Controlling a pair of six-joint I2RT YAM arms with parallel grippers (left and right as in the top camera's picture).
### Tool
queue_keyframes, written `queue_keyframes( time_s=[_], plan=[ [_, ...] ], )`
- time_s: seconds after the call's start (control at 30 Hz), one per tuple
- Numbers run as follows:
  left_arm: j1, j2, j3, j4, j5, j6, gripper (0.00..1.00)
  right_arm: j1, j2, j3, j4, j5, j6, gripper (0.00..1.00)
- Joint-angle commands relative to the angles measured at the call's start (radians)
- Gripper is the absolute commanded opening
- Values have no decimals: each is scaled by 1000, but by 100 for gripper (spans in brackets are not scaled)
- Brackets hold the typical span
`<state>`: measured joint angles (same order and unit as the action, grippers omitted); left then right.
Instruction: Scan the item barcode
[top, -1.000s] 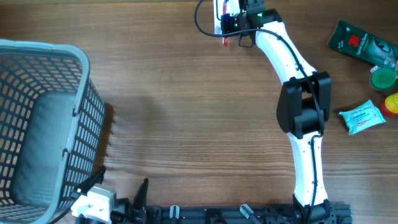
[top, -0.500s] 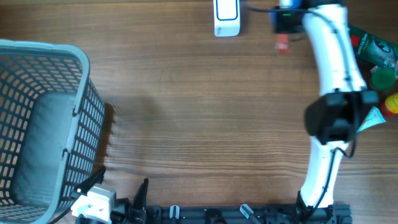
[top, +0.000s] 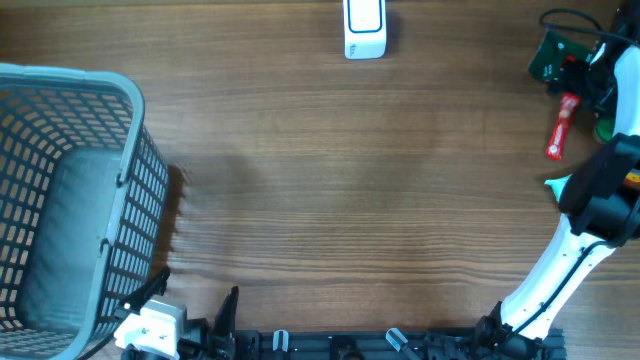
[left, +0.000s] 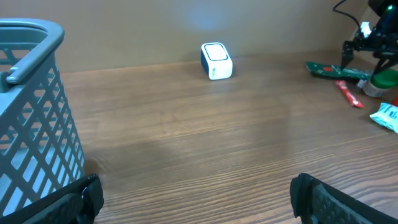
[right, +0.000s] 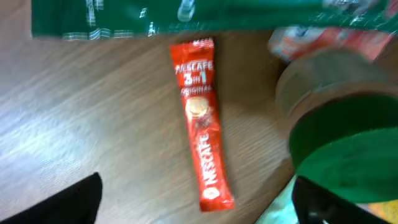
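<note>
At far left I see the grey basket (top: 70, 200) standing on the wooden table (top: 320, 190). Just right of its near corner, at the table's near edge, the left gripper (top: 195, 300) hangs with its fingers spread wide and nothing between them; its own camera looks across bare wood.

At the far edge, a little right of centre, the white scanner (top: 364, 28) sits alone, well apart from everything else.

The sachet (top: 561, 127) I am meant to scan, a red Nescafé 3-in-1 stick, lies flat on the table at far right, nowhere near the scanner. Its far end lies just beside the edge of a green pouch (top: 558, 55), though I cannot tell whether the two touch, and a jar with a green lid (right: 348, 143) stands just to its right. The right gripper (right: 196, 179) hovers above the stick with its fingers wide apart, one on each side, touching nothing. A teal packet (left: 387, 117) lies nearer me, partly hidden in the overhead view by the right arm (top: 560, 270).
</note>
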<state>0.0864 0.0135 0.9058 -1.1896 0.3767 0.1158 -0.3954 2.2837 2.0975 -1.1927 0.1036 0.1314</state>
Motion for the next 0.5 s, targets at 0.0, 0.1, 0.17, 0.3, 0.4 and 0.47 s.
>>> queue_keyframes(
  time_s=[0.0, 0.1, 0.17, 0.3, 0.4, 0.47],
  plan=[
    [-4, -7, -3, 2, 16, 11, 100, 16, -120, 0, -24, -134, 32, 100],
    [-4, -7, -3, 2, 16, 11, 100, 27, -285, 0, -51, -249, 26, 100],
    [-4, -7, -3, 2, 16, 11, 100, 39, -407, 0, -78, -310, 29, 100],
    [-4, -7, -3, 2, 16, 11, 100, 56, -638, 0, -162, -353, 162, 100],
    [-4, -7, -3, 2, 16, 11, 100, 56, -760, 0, -249, -353, 241, 100],
    [-4, -7, -3, 2, 16, 11, 100, 56, -815, 0, -333, -353, 255, 100]
  ],
)
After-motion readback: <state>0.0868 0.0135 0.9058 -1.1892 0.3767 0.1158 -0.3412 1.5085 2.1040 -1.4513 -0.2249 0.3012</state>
